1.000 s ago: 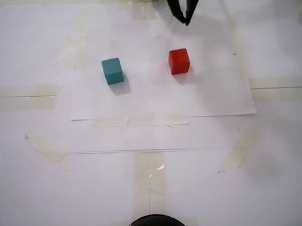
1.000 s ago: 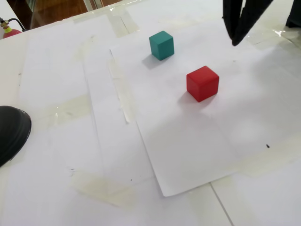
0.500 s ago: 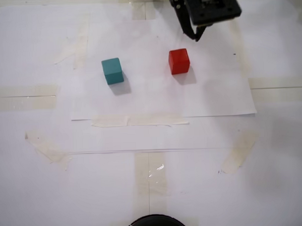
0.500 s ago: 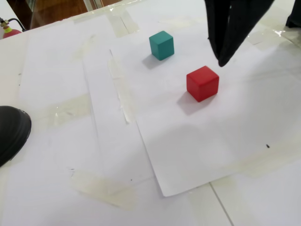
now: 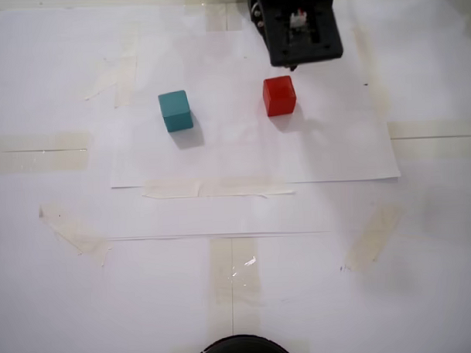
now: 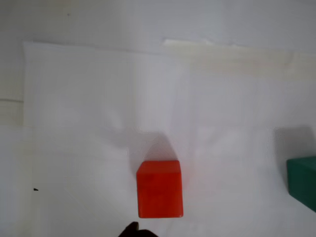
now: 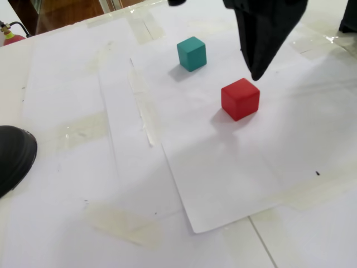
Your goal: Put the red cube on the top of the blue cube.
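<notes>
I see my gripper (image 7: 255, 75) pointing straight down, its tip just above and behind the red cube (image 7: 240, 98), not touching it; I cannot tell how wide it stands. The red cube sits on the papered table (image 5: 316, 282), well apart from the blue cube (image 5: 175, 110).

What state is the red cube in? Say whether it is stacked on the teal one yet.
Not stacked. The red cube sits flat on the paper, apart from the teal cube.

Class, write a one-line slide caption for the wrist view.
Wrist view: red cube on white paper, teal cube at right edge.
</notes>
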Robot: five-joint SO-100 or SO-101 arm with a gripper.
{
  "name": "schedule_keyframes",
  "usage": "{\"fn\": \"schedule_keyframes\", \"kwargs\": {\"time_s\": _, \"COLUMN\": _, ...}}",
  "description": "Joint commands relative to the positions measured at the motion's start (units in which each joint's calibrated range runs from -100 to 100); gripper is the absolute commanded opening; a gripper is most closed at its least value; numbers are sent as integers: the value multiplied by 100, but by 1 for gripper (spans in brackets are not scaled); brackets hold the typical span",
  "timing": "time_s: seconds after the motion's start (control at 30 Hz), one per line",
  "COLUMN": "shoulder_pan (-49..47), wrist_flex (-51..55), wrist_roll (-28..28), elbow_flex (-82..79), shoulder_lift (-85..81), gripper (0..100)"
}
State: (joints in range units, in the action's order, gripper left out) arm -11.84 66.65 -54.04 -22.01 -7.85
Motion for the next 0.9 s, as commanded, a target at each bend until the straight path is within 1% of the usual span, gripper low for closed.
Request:
{"fn": "schedule_keyframes", "kwargs": {"time_s": 0.0, "shoulder_pan": 56, "wrist_flex": -24, "wrist_roll": 73, "elbow_flex": 281, "shoulder_lift": -142, "gripper": 0}}
{"fn": "schedule_keyframes", "kwargs": {"time_s": 0.13, "shoulder_pan": 18, "wrist_flex": -179, "wrist_roll": 132, "elbow_flex": 290, "shoulder_lift": -168, "gripper": 1}}
{"fn": "schedule_keyframes", "kwargs": {"time_s": 0.17, "shoulder_pan": 18, "wrist_flex": -196, "wrist_roll": 132, "elbow_flex": 253, "shoulder_lift": -168, "gripper": 4}}
{"fn": "schedule_keyframes", "kwargs": {"time_s": 0.23, "shoulder_pan": -19, "wrist_flex": -253, "wrist_roll": 137, "elbow_flex": 172, "shoulder_lift": -168, "gripper": 16}}
{"fn": "schedule_keyframes", "kwargs": {"time_s": 0.27, "shoulder_pan": -19, "wrist_flex": -277, "wrist_roll": 186, "elbow_flex": 172, "shoulder_lift": -168, "gripper": 19}}
{"fn": "schedule_keyframes", "kwargs": {"time_s": 0.43, "shoulder_pan": -42, "wrist_flex": -294, "wrist_roll": 186, "elbow_flex": 144, "shoulder_lift": -159, "gripper": 21}}
{"fn": "schedule_keyframes", "kwargs": {"time_s": 0.6, "shoulder_pan": -156, "wrist_flex": -204, "wrist_roll": 0, "elbow_flex": 63, "shoulder_lift": -125, "gripper": 28}}
{"fn": "schedule_keyframes", "kwargs": {"time_s": 0.87, "shoulder_pan": -353, "wrist_flex": -726, "wrist_roll": -122, "elbow_flex": -509, "shoulder_lift": -90, "gripper": 29}}
